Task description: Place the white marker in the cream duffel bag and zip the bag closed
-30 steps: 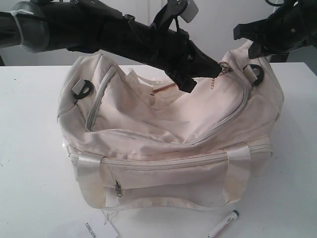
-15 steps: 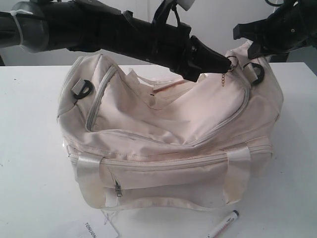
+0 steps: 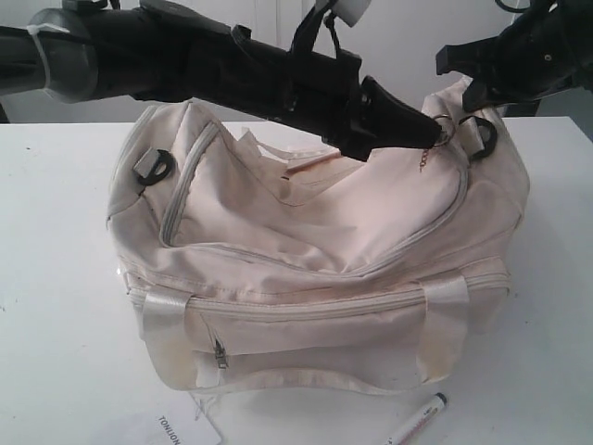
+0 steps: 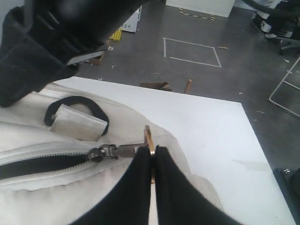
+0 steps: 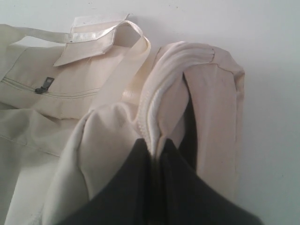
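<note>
jaws of left gripper (image 4: pixel 153 151) clamped on gold keyring (image 4: pixel 148 135), right gripper (image 5: pixel 155 144) pinching cream duffel bag (image 3: pixel 306 243), keyring now further right

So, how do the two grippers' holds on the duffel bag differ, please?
The left gripper pinches the gold keyring on the zip pull; the right gripper pinches a fabric fold at the end of the cream duffel bag. The left reaches across the bag; the right sits at that end. Both are shut.

right gripper (image 5: pixel 157 151): jaws pinched together on a bunched fold at the end of the cream duffel bag (image 5: pixel 89 145) | webbing handle (image 5: pixel 101 40): lying across the bag | table (image 5: pixel 274 93): white, beside the bag
</note>
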`<state>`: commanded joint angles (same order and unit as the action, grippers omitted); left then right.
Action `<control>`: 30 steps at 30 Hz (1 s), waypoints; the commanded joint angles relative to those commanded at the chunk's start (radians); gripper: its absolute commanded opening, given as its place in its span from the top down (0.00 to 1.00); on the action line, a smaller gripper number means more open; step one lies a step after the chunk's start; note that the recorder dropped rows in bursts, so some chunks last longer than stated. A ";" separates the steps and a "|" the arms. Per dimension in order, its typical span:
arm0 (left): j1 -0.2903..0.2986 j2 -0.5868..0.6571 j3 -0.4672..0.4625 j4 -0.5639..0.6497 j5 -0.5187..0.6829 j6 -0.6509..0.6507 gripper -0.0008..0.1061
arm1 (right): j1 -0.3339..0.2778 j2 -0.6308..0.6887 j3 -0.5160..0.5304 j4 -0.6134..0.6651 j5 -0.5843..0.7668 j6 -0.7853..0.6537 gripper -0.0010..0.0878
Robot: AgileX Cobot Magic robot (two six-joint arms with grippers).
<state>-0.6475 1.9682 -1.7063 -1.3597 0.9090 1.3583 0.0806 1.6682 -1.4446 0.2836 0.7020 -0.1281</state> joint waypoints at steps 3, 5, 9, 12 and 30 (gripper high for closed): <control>-0.006 0.000 0.000 0.011 0.004 -0.001 0.99 | 0.000 0.000 0.000 0.000 0.000 0.000 0.99; -0.005 0.000 0.000 0.024 0.007 -0.001 0.99 | 0.000 0.000 0.000 0.000 0.000 0.000 0.99; -0.005 0.000 0.002 0.063 0.001 -0.001 0.99 | 0.000 0.000 0.000 0.000 0.000 0.000 0.99; -0.005 0.000 0.002 0.113 0.001 -0.001 0.99 | 0.000 0.000 0.000 0.000 0.000 0.000 0.99; -0.087 -0.002 0.000 0.154 -0.330 -0.187 0.99 | 0.000 0.000 0.000 0.004 0.008 0.000 0.99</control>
<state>-0.7349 1.9664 -1.7064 -1.2058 0.5791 1.1710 0.0806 1.6682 -1.4446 0.2878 0.7100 -0.1281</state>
